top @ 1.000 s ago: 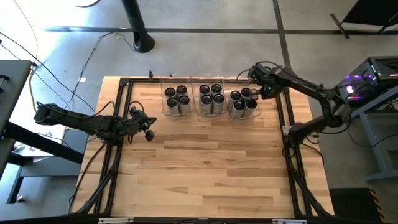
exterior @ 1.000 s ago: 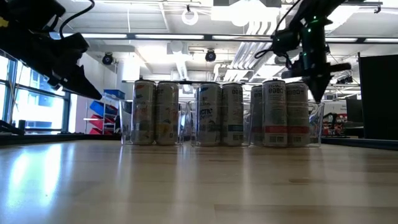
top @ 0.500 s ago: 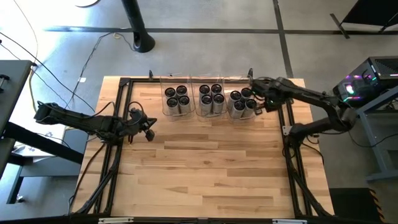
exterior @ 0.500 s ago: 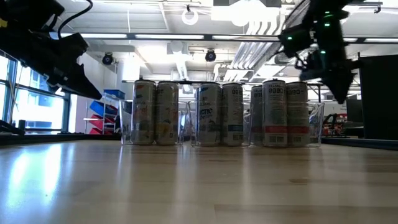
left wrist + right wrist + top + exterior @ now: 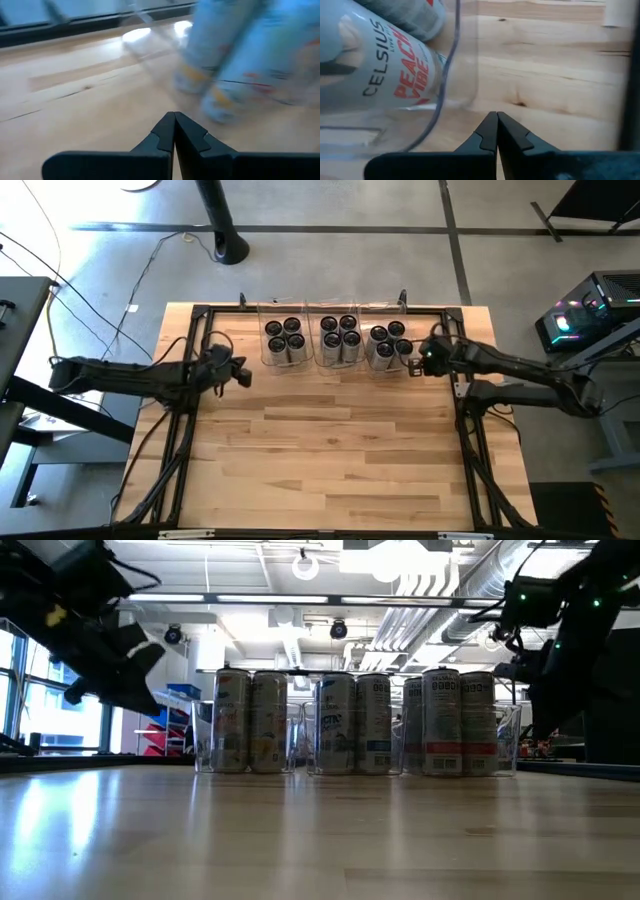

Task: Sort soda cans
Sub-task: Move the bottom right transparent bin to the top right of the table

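Right gripper [image 5: 417,364], clenched, empty, now beside soda cans [image 5: 340,340]; left gripper [image 5: 243,373] clenched too.

The high camera hung above and looked straight down, taking in the whole wooden surface [image 5: 330,450], both arms and the surrounding floor. The low camera sat at surface height and faced level across the boards toward the row of soda cans [image 5: 355,723] and the room's ceiling behind. Both shared that row of cans in clear bins [image 5: 337,340]. The left wrist camera looked past its closed left claw [image 5: 174,131], close to the nearest cans. The right wrist camera looked past the closed right claw [image 5: 496,131], very near a bin wall with a Celsius can [image 5: 380,75] behind it.
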{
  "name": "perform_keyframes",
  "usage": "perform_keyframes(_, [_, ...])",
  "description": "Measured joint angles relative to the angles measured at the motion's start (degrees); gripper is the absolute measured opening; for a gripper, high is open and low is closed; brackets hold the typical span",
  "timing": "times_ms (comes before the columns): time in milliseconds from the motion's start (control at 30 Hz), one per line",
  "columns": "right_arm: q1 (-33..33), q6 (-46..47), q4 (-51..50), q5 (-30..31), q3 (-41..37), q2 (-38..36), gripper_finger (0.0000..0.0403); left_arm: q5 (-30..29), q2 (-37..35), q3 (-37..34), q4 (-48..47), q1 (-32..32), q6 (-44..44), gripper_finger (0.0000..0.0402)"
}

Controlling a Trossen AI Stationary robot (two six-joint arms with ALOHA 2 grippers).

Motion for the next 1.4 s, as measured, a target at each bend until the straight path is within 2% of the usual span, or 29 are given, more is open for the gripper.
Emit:
perform_keyframes(200, [1.91,-0.04,11.05,2.64,-5.34,-0.46,0.0000,6.04,5.79,-0.02,3.55,14.58,4.04,0.0000])
perform_keyframes(367, [4.01,-0.05,15.13,8.91,-6.16,-0.47,0.0000,15.95,13.43,0.02,18.89,25.97,11.72,0.0000])
perform_keyframes(567, [6.08,-0.03,16.39,11.66,-6.18,-0.45,0.0000,24.60,25.29,0.06,34.72,36.20,18.16,0.0000])
perform_keyframes(667, [7.07,0.51,17.33,13.14,-6.18,-0.45,0.0000,28.67,31.41,1.49,41.24,38.92,21.95,0.0000])
perform_keyframes(767, [7.83,0.82,18.00,13.22,-6.18,-0.45,0.0000,33.17,37.26,5.64,42.81,40.99,25.68,0.0000])
perform_keyframes(900, [9.10,2.50,18.17,13.05,-6.18,-0.45,0.0000,34.00,44.80,11.33,42.09,42.26,28.86,0.0000])
perform_keyframes(1033, [10.55,3.01,18.30,13.05,-6.18,-0.43,0.0000,33.99,49.03,14.49,41.45,42.72,30.93,0.0000])
perform_keyframes(1200, [12.02,5.00,18.58,16.13,-6.18,-0.39,0.0000,33.91,48.04,14.91,40.03,42.72,32.89,0.0000])
perform_keyframes(1400, [12.19,5.48,20.21,20.33,-6.18,1.82,0.0000,30.10,40.82,15.02,34.33,42.62,38.50,0.0000])
